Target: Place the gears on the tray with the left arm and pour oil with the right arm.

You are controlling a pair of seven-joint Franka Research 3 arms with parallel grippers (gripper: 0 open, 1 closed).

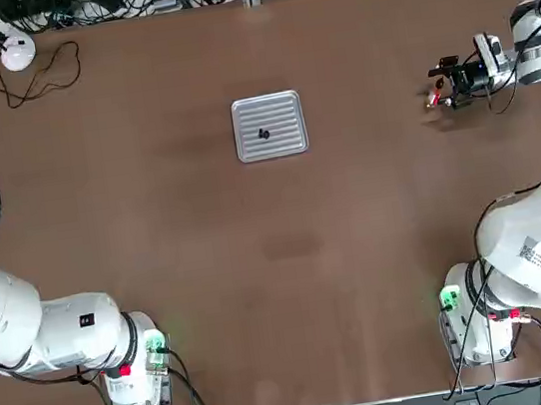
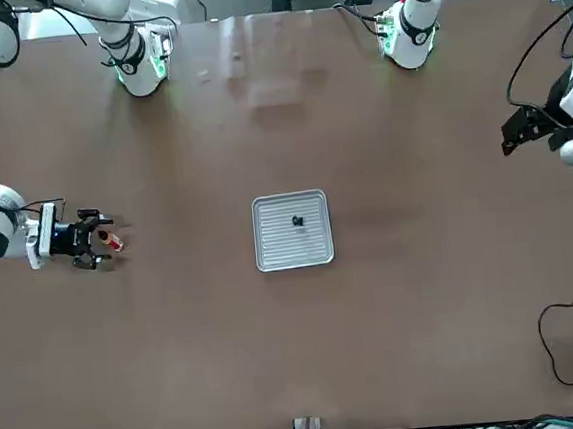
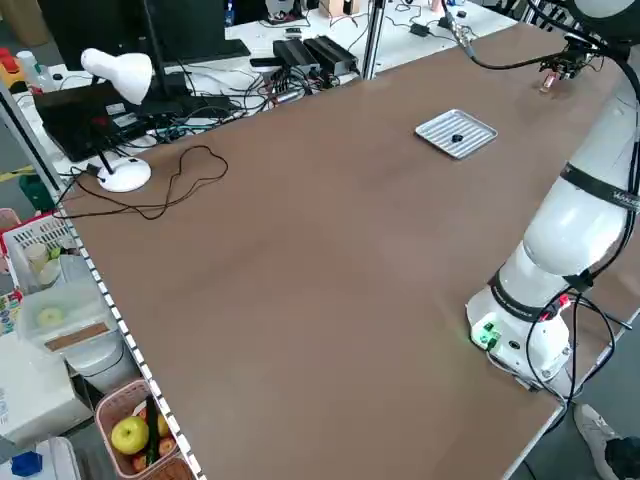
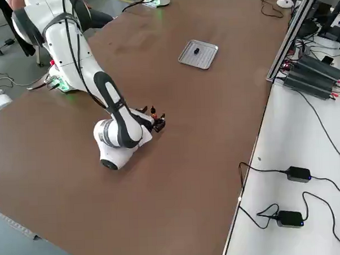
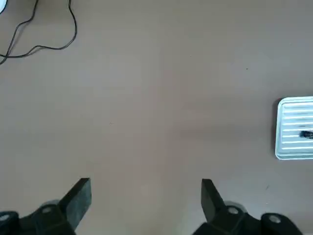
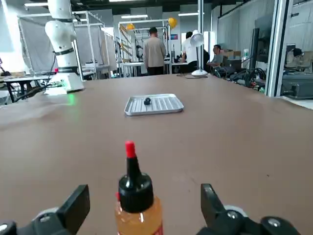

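Top view has the tray [image 1: 269,126] sitting roughly mid-bench, a bit toward the far side, flat on the brown bench [image 1: 210,271]. The gears [image 1: 263,134] are on it, a small dark clump near the middle of the ribbed surface; they're too small to tell apart as two pieces. The right wrist view shows the same dark blob on the tray from low down.

The oil [image 6: 138,205] is way off at the robot's right side of the bench, well apart from the tray. It stands upright on the bench, amber liquid in the body, black collar and a red tip pointing up. The right hand [image 1: 444,85] is down low right there, pointing level across the bench toward the tray, and its fingers [image 6: 73,208] are spread apart with the bottle standing between them. In the right wrist view there's a visible gap on each side of the bottle, so nothing is clamped.

The left hand [image 5: 145,200] hangs up high over the robot's left side of the bench, fingers wide apart, holding nothing, with bare bench under it and the tray just showing at the edge of its wrist view.

Further out: a white desk lamp [image 1: 16,51] with a black cable sits at the far left corner, and some people [image 6: 155,53] stand in the room beyond the bench.
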